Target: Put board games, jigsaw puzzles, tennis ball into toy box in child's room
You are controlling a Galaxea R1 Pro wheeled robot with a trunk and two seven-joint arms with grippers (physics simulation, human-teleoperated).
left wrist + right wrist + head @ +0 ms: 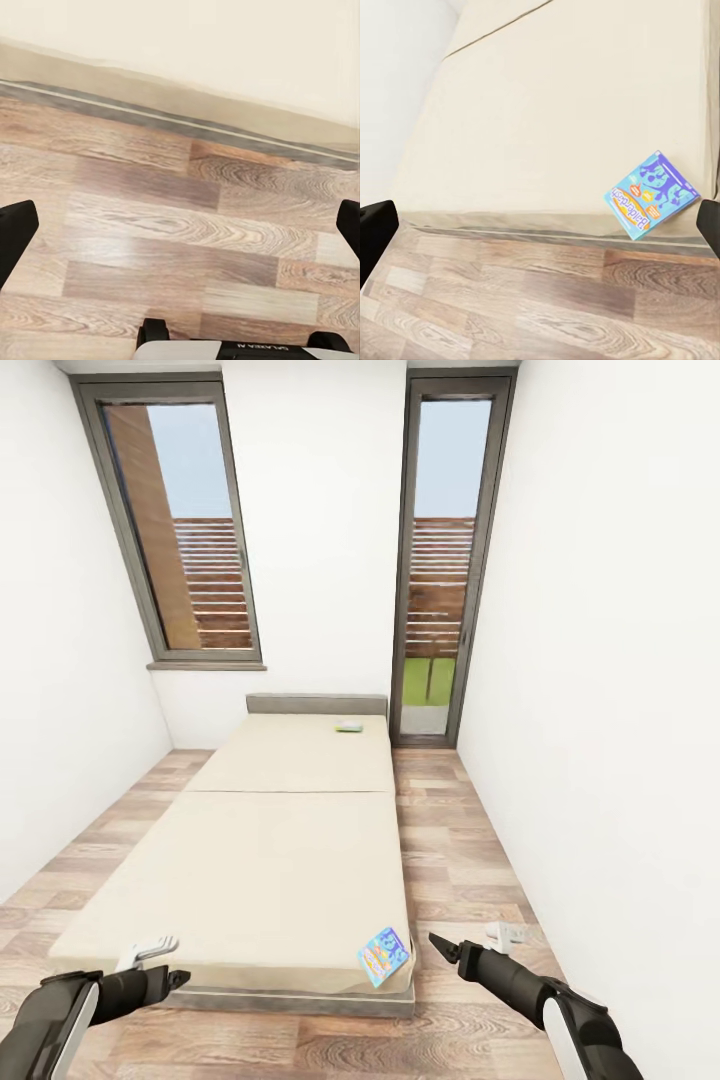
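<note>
1. Blue board game overhangs the bed at its near right corner.
2. Green board game lies near the headboard.
3. Left tool and right tool: fingers spread, empty, over open floor.

A blue board game box lies flat at the bed's near corner, just left of the right claw; a small green one lies far beyond.

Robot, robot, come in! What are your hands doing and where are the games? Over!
Left gripper open, empty, over floor. Right gripper open, empty, beside bed. Blue board game on bed's near corner; second board game by headboard. Nothing in the way.
</note>
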